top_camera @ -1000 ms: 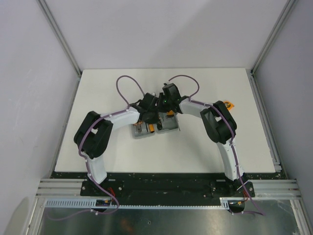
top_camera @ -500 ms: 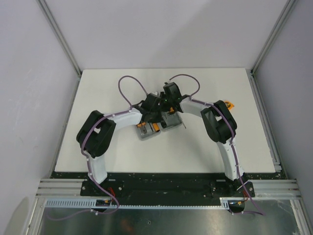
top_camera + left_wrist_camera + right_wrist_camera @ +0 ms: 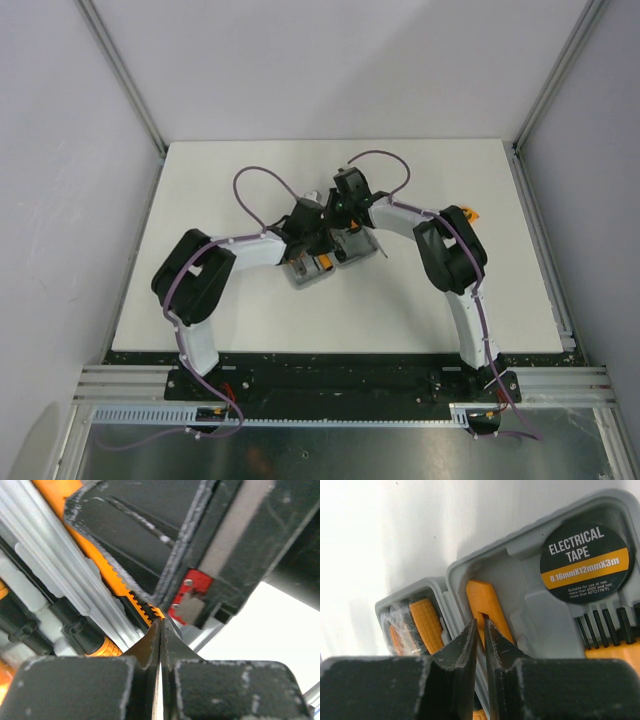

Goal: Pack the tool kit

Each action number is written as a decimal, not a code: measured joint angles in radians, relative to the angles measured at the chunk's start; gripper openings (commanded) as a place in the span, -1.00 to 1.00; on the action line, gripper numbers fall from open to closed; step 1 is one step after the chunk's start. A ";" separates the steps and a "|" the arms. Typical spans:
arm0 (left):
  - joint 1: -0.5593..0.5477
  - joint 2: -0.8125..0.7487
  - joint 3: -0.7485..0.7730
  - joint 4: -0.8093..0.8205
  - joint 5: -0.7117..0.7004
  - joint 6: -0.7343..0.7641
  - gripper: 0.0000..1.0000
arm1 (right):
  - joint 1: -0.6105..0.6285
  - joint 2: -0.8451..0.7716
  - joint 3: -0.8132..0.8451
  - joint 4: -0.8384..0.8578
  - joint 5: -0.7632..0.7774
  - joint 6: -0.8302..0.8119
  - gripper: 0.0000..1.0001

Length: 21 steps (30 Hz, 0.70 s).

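The tool kit's grey case lies open mid-table under both grippers. In the right wrist view one half holds an orange knife and a black roll of electrical tape. The other half holds an orange-gripped handle. My right gripper hovers over the wall between the halves, its jaws a narrow slit apart with nothing between them. My left gripper is shut and empty, its tips close to the grey ribbed case and an orange toothed tool. Both grippers meet above the case: the left gripper, the right gripper.
An orange-and-black object lies on the white table behind the right arm's elbow. Grey walls and metal rails bound the table. The right wrist's black body with a red part hangs close over the left gripper.
The case has slid right and turned slightly. Both grippers moved with it; the left arm stretched further right, and its jaws stayed shut.
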 measured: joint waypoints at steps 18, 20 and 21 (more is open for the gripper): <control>0.063 -0.169 -0.185 -0.043 0.094 -0.056 -1.00 | 0.037 -0.120 -0.077 -0.212 0.092 -0.026 -0.67; 0.066 -0.183 -0.192 -0.060 0.099 -0.056 -0.99 | 0.045 -0.136 -0.088 -0.229 0.112 -0.046 -0.66; 0.067 -0.191 -0.195 -0.069 0.099 -0.055 -0.96 | 0.049 -0.142 -0.090 -0.235 0.127 -0.059 -0.65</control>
